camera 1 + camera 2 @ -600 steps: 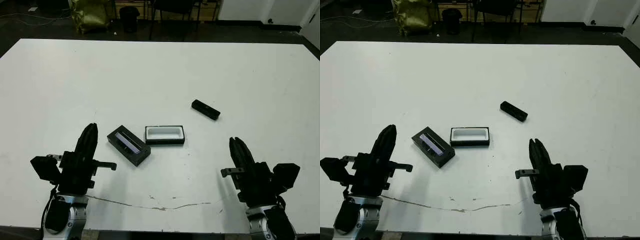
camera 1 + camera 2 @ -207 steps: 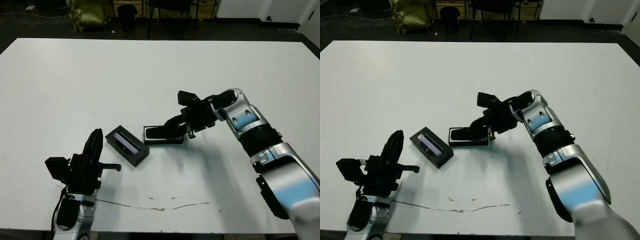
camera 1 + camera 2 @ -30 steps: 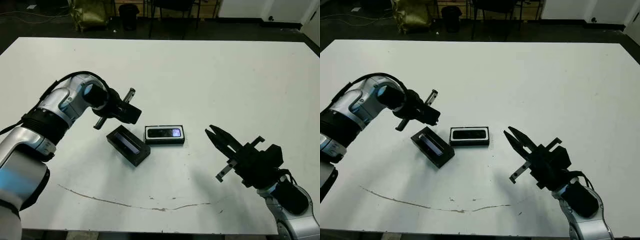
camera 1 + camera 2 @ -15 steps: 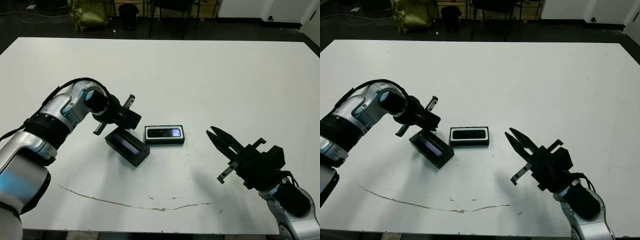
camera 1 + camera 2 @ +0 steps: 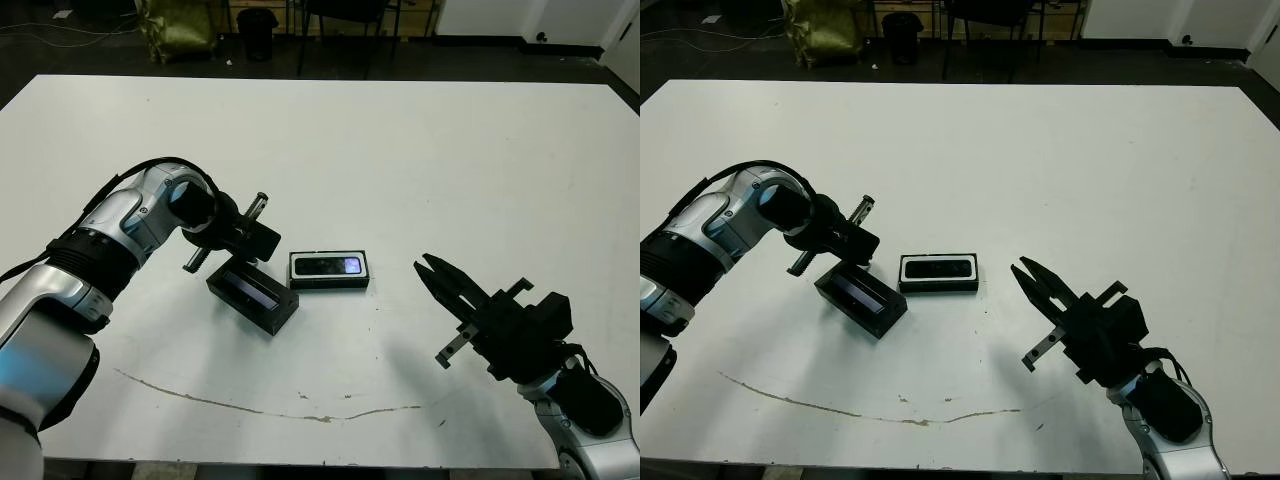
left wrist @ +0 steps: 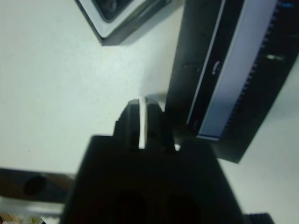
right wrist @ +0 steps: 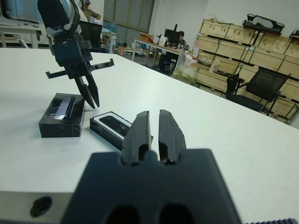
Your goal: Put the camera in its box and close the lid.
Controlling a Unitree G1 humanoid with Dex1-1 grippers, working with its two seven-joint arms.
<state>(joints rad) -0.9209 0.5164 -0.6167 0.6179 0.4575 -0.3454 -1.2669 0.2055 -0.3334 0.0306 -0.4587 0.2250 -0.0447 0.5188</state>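
Note:
The camera [image 5: 331, 266] lies inside the box [image 5: 296, 270], a white-lined black tray at the table's middle. Just left of it rests the lid [image 5: 253, 295], a black cover with a purplish panel, set at an angle. My left gripper [image 5: 262, 248] is shut and points down at the lid's far end, its fingertips right beside the lid's side wall [image 6: 187, 84]. The right wrist view shows that gripper [image 7: 92, 100] standing over the lid [image 7: 63, 114]. My right gripper [image 5: 430, 266] hovers to the right of the box, its fingers a narrow gap apart and holding nothing.
A thin dark scratch [image 5: 250, 405] runs across the white table near its front edge. Bare table surrounds the box on all sides but the left, where the lid lies. Beyond the far edge are dark floor and chair legs; the right wrist view shows crates and a seated person [image 7: 181, 35] far off.
My left gripper has come down and closer to the lid's far end, and the lid has shifted slightly toward the left and the near edge. The right arm has barely moved.

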